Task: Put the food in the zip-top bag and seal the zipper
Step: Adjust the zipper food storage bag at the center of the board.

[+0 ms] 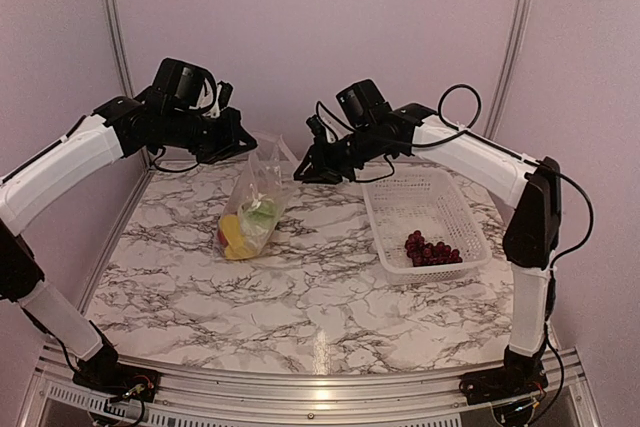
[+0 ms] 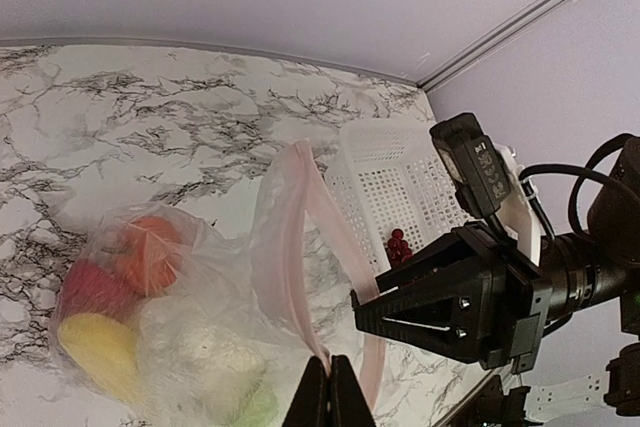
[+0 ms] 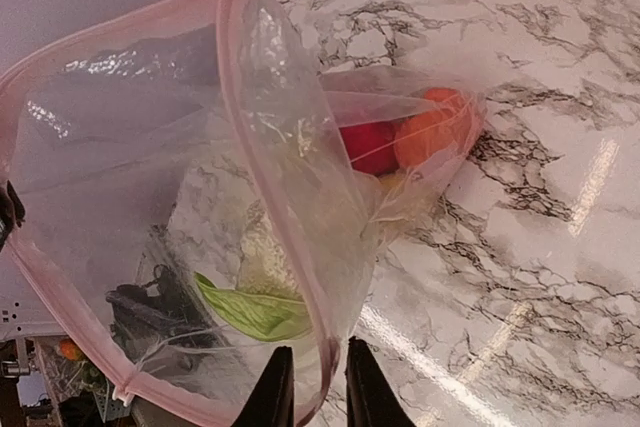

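Observation:
The clear zip-top bag [image 1: 256, 202] hangs open-mouthed over the marble table, its bottom resting on it. Inside are the red pepper [image 3: 368, 145], orange fruit [image 3: 435, 127], cauliflower [image 3: 265, 257] with green leaves, and yellow piece [image 2: 100, 347]. My left gripper [image 2: 330, 382] is shut on the pinkish zipper strip [image 2: 300, 247] and holds the bag up; it also shows in the top view [image 1: 243, 143]. My right gripper [image 3: 318, 382] is nearly closed, with the opposite rim of the bag between its fingers; the top view shows it too [image 1: 300, 172]. The purple grape bunch [image 1: 432, 250] lies in the basket.
The white lattice basket [image 1: 372, 209] stands right of the bag, under my right arm. Pale walls with metal rails close the table at the back and sides. The table's metal front edge [image 1: 320, 387] runs between the arm bases.

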`<action>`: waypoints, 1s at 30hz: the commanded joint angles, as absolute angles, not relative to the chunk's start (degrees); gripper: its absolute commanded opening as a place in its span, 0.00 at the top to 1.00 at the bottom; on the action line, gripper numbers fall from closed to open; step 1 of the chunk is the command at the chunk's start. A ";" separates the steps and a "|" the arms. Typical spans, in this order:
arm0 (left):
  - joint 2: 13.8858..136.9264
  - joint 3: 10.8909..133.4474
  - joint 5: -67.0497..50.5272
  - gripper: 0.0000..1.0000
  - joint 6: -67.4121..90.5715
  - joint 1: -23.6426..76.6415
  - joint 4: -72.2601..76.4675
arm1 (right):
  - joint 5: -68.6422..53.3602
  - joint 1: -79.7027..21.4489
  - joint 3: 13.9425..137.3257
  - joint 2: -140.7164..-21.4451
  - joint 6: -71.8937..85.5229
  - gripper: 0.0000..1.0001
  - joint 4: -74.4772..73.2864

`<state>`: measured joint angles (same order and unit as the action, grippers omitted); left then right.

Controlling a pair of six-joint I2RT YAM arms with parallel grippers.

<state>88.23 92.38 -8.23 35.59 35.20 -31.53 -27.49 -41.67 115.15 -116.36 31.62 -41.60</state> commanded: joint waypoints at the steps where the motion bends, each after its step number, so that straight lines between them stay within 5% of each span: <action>1: 89.37 92.29 -9.67 1.00 34.50 34.98 -30.67 | -28.62 -41.93 117.04 -117.49 31.60 0.88 -41.19; 10: 90.48 94.29 -8.48 1.00 32.00 34.57 -33.30 | -30.76 -41.93 130.63 -117.59 35.28 0.96 -45.16; 19: 85.84 99.11 -2.69 1.00 33.82 34.45 -29.00 | -31.91 -41.86 123.18 -114.27 34.17 0.98 -41.73; 25: 89.44 96.74 -6.23 1.00 34.61 34.45 -31.87 | -28.28 -41.62 123.07 -114.32 33.27 0.55 -44.08; 30: 89.78 92.42 -9.34 1.00 36.35 34.45 -30.01 | -25.65 -41.60 123.14 -116.59 32.01 0.53 -45.12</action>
<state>89.14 95.11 -6.26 34.94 34.81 -31.62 -29.08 -41.67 122.93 -115.33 33.36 -43.55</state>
